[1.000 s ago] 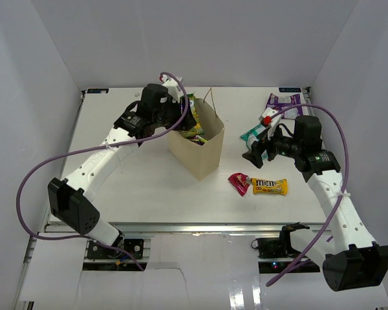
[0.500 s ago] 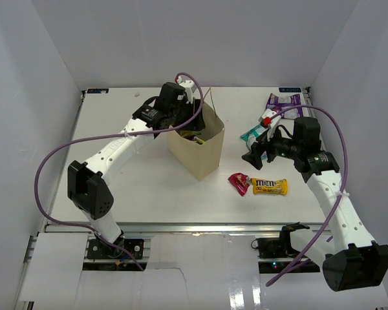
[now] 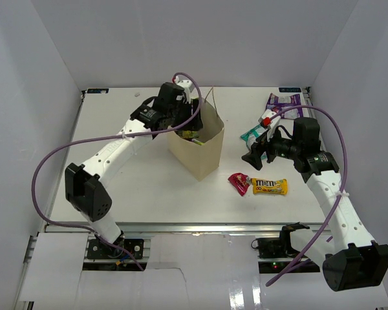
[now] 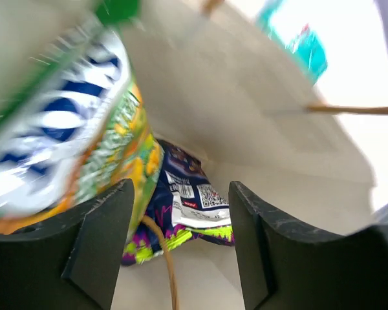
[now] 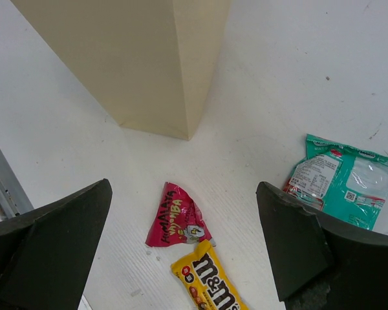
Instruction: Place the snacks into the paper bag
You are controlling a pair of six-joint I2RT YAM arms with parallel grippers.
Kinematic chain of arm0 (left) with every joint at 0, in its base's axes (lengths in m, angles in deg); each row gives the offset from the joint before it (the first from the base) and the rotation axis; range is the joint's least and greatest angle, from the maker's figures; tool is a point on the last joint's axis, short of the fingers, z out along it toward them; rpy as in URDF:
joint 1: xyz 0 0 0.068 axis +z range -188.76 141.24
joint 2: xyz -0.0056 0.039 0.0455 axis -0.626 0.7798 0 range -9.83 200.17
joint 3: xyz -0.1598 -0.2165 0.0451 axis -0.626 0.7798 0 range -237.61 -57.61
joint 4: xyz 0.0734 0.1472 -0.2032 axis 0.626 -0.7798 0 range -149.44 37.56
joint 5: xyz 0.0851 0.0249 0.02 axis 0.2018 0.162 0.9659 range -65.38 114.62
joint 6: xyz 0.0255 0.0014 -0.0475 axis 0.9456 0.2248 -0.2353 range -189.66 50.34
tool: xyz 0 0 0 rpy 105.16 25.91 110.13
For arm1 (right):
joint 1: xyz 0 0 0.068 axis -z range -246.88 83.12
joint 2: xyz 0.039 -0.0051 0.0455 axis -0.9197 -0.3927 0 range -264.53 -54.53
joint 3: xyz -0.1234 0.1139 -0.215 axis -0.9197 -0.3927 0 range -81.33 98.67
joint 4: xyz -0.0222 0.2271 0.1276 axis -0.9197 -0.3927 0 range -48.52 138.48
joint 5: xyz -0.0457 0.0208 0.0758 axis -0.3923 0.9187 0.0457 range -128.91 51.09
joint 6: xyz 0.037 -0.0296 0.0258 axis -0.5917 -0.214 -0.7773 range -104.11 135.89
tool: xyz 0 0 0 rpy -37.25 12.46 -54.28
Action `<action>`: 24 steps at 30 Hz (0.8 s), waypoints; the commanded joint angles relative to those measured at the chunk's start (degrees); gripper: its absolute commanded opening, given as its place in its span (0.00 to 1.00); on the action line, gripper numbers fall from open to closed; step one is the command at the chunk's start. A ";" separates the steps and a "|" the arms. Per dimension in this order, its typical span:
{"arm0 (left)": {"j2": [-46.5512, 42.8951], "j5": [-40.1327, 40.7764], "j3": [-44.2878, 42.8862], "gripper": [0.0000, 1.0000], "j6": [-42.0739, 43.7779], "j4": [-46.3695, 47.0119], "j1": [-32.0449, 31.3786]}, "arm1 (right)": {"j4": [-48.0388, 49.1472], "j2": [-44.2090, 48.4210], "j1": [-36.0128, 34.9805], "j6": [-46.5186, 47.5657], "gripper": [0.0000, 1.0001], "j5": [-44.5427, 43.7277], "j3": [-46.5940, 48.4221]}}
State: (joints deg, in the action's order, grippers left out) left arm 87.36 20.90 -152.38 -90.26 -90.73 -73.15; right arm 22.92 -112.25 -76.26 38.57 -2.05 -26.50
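Note:
The tan paper bag (image 3: 197, 152) stands upright mid-table. My left gripper (image 3: 189, 124) is at its open mouth, jaws open. In the left wrist view my left gripper (image 4: 181, 187) looks down inside the bag (image 4: 258, 116). A green-yellow packet (image 4: 84, 129) leans by the left finger and a dark blue packet (image 4: 191, 200) lies on the bottom. My right gripper (image 3: 255, 157) is open and empty, above the red-pink packet (image 5: 178, 216) and the yellow M&M's (image 5: 210, 287).
A teal packet (image 3: 251, 134) lies right of the bag and shows in the right wrist view (image 5: 339, 181). A purple-white packet (image 3: 283, 101) lies at the back right. A string handle (image 4: 161, 258) hangs between the left fingers. White walls enclose the table.
My left gripper stayed over the bag's mouth, and the green-yellow packet went down into the bag. The right arm has hardly moved.

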 commanded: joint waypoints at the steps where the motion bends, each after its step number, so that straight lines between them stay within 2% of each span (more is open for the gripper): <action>1: -9.64 7.76 -4.29 0.71 -0.14 3.65 -0.15 | 1.22 0.85 0.16 -0.53 0.98 1.02 0.10; 7: -15.09 15.14 -2.45 0.80 -1.37 4.18 -0.06 | 1.57 0.76 0.07 -0.70 0.98 1.19 0.10; 9: -15.45 15.77 -0.78 0.80 -2.25 3.31 -0.06 | 1.66 0.76 0.16 -0.79 0.98 1.11 0.19; 16: -15.63 15.15 1.60 0.80 -6.55 2.69 -0.06 | 1.74 0.76 0.07 -1.49 0.98 0.84 0.02; 24: -10.53 11.81 -0.86 0.80 -9.54 1.20 -0.06 | 2.18 1.02 0.07 -2.55 0.98 0.49 -0.07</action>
State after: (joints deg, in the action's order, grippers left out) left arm 75.95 34.16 -151.37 -97.80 -88.17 -73.11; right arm 22.96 -112.25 -76.26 37.01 -2.10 -26.50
